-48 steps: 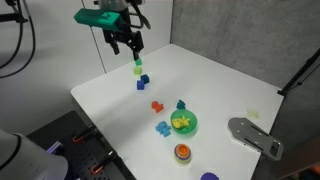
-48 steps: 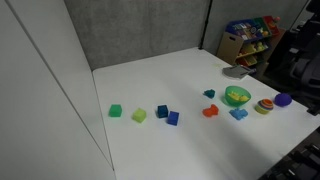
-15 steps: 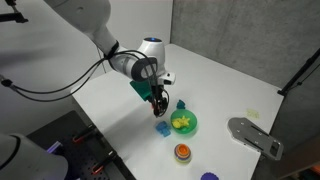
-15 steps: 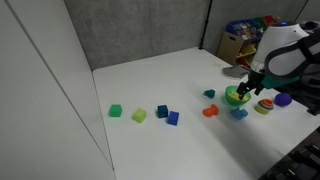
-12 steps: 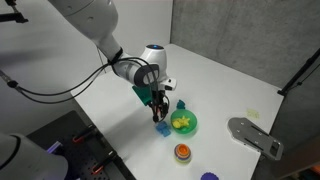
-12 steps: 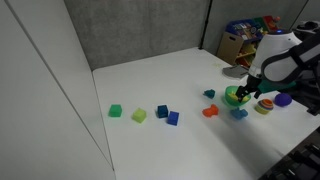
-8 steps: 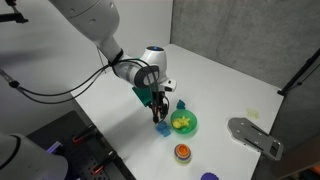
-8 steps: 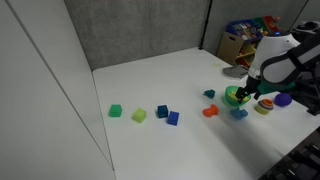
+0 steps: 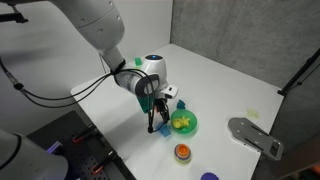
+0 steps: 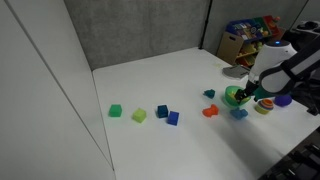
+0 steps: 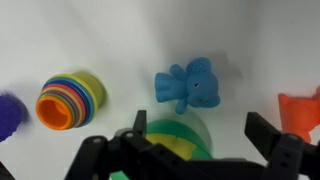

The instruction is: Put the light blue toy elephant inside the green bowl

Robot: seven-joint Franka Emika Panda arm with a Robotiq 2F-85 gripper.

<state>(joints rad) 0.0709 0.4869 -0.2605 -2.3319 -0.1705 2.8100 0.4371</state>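
Observation:
The light blue toy elephant (image 11: pixel 188 85) lies on its side on the white table, just beyond the green bowl (image 11: pixel 178 132) in the wrist view. It also shows in an exterior view (image 10: pixel 238 114), in front of the bowl (image 10: pixel 237 96). The bowl (image 9: pixel 186 124) holds a yellow object. My gripper (image 11: pixel 198 120) is open and empty, and hovers low over the bowl's edge and the elephant, with its fingers spread to either side. In an exterior view the gripper (image 9: pixel 157 120) partly hides the elephant.
A rainbow stacked cup (image 11: pixel 70 100), a purple object (image 11: pixel 8 110) and a red toy (image 11: pixel 300 108) lie around the elephant. A teal toy (image 10: pixel 209 94) stands near the bowl. Green, yellow-green and dark blue cubes (image 10: pixel 140 114) sit far off. A grey object (image 9: pixel 255 135) lies near the table's edge.
The arm has come down from high up to the bowl area. Over the last second the gripper has lowered toward the elephant and stayed open.

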